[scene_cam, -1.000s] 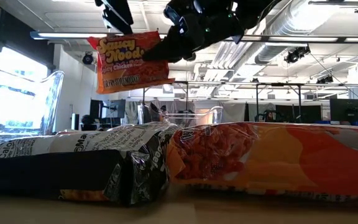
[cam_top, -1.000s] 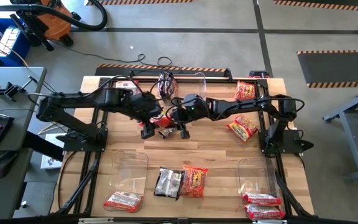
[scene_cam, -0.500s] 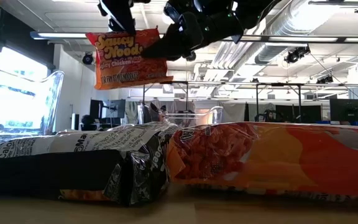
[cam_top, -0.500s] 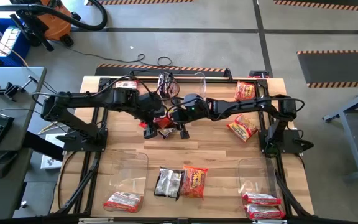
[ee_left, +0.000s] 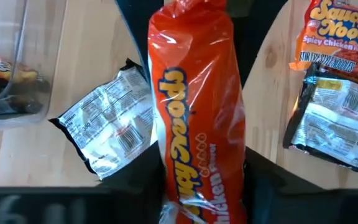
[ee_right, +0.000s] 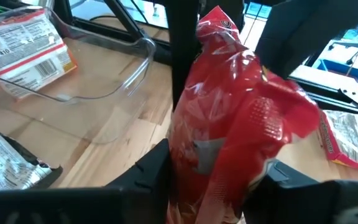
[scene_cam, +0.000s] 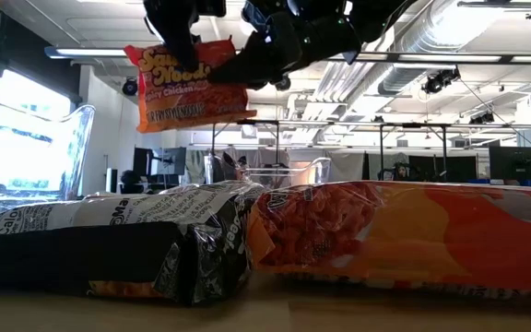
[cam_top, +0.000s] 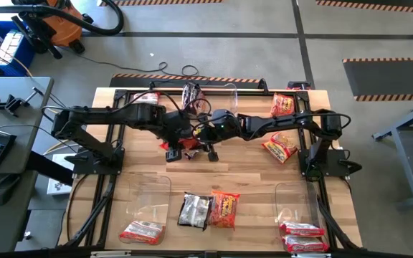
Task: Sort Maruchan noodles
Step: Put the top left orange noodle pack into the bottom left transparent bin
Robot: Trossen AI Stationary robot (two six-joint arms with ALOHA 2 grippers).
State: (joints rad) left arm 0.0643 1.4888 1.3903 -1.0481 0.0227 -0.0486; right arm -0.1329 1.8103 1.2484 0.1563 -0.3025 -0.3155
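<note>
I have both grippers meeting above the middle of the wooden table (cam_top: 249, 172), on one orange-red crinkly plastic noodle packet (scene_cam: 187, 88) held in the air between them. The right gripper (cam_top: 201, 142) is clamped on it: its wrist view shows the dark fingers (ee_right: 151, 168) pressed against either face of the packet. The left gripper (cam_top: 172, 145) has its fingers either side of the same packet, but from here I cannot tell whether they actually pinch it or stand just off the film.

The packet hangs well above a dark black-silver packet (scene_cam: 109, 244) and an orange packet (scene_cam: 404, 235) lying side by side at the near edge. Others sit in the clear plastic bins (cam_top: 149, 204).

I judge it light, with a stiff, brittle noodle block inside slippery, loose film. A grip on the wrapper's frilled end would likely slide or swing, so I'd hold across the flat block, firm but not crushing, and release one gripper only once the other plainly has it.
</note>
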